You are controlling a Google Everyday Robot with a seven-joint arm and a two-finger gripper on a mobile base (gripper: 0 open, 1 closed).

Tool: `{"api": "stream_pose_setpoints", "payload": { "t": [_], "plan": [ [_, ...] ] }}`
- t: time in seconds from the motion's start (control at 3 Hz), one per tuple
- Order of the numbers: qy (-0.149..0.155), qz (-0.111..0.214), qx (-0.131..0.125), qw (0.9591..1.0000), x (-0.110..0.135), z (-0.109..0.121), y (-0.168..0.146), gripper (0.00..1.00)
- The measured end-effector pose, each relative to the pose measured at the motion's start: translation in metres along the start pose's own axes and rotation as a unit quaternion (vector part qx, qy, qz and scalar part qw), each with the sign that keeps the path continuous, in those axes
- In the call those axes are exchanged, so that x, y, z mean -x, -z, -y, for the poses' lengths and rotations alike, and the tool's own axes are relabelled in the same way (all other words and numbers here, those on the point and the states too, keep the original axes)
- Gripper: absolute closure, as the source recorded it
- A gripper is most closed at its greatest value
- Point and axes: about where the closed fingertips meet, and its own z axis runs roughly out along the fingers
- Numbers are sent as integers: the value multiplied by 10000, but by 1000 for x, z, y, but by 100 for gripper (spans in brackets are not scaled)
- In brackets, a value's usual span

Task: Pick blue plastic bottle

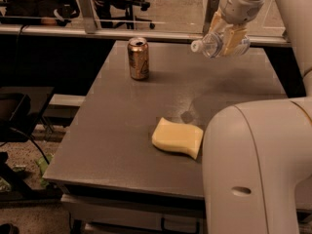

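The blue plastic bottle [208, 45] is a small clear bottle with a white cap pointing left. It lies sideways in my gripper [226, 37], held in the air above the far right part of the grey table [112, 126]. The gripper is shut on the bottle, with its tan fingers [234, 39] around the bottle's body, which they partly hide. The bottle's shadow falls on the table well below it.
A bronze drink can [138, 58] stands upright at the far left of the table. A yellow sponge [177, 137] lies near the front middle. My own white arm body [258, 165] fills the lower right. A glass rail [146, 30] runs behind the table.
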Motion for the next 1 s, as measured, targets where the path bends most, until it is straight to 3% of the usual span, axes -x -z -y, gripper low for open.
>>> {"api": "stream_pose_setpoints", "payload": {
  "t": [0.67, 1.0],
  "plan": [
    [-606, 703, -9, 9957, 30, -10, 9, 100],
    [-623, 711, -185, 9953, 30, 1, 5, 100]
  ]
}}
